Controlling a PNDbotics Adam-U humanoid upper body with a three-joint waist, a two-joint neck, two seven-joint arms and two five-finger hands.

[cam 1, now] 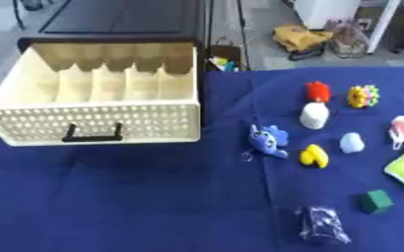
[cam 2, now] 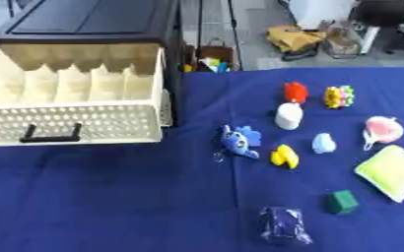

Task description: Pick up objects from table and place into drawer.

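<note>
A cream drawer (cam 1: 93, 125) with a black handle stands pulled out of a black cabinet (cam 2: 93, 22) at the left, its inner dividers showing and nothing seen inside. To its right on the blue cloth lie a blue plush toy (cam 1: 267, 140), a yellow toy (cam 1: 314, 156), a white object (cam 1: 314, 116), a red toy (cam 1: 318, 91), a yellow multicoloured toy (cam 1: 361, 96), a pale blue piece (cam 1: 351, 142), a pink and white object (cam 2: 383, 130), a yellow-green pad (cam 2: 393, 172), a green cube (cam 1: 375, 201) and a dark blue wrapped bundle (cam 1: 322, 225). Neither hand shows.
The table is covered by a dark blue cloth (cam 1: 119, 197), with open cloth in front of the drawer. Beyond the table's far edge lie floor clutter, a yellow cloth (cam 1: 298, 37) and a small box of items (cam 1: 224, 61).
</note>
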